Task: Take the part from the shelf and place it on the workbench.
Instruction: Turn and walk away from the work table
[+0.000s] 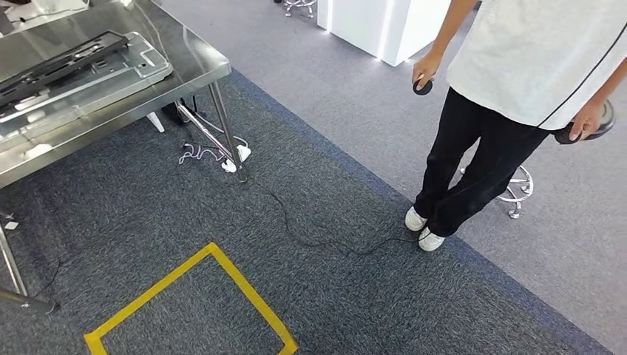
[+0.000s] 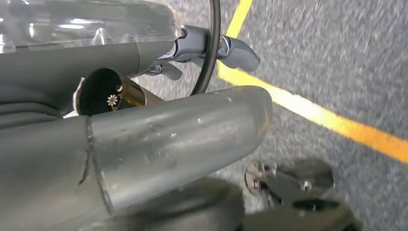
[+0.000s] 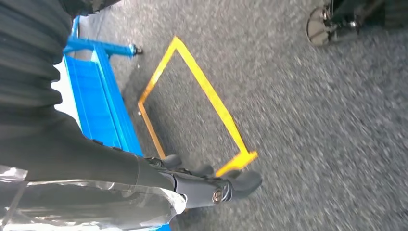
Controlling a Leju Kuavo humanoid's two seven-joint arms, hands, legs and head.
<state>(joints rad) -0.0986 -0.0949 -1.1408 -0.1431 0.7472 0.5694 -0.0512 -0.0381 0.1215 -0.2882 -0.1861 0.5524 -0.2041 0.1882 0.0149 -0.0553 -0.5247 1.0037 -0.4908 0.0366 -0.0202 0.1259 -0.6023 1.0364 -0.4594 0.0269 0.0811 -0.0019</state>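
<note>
Not a carrying step, by judgement; left hand (image 2: 159, 144) and right hand (image 3: 202, 185) each open and empty; workbench (image 1: 188, 59) ahead-left of hands; next: approach, lift, set down beside black tray (image 1: 59, 63).

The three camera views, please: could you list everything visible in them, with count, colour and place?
Stainless steel workbench: one, silver, upper left of the head view.
Flat metal tray with a black frame part: one, grey and black, on the workbench.
Yellow floor-tape square: one, yellow, on the dark carpet.
Black cable: one, black, running across the carpet from the workbench leg.
Blue metal shelf frame: one, blue, beside the tape square in the right wrist view.
Person: one, white shirt and black trousers, standing at right, a dark round controller in each hand.
Left hand: one, grey, over the carpet; holds nothing.
Right hand: one, dark grey, over the carpet; holds nothing.
</note>
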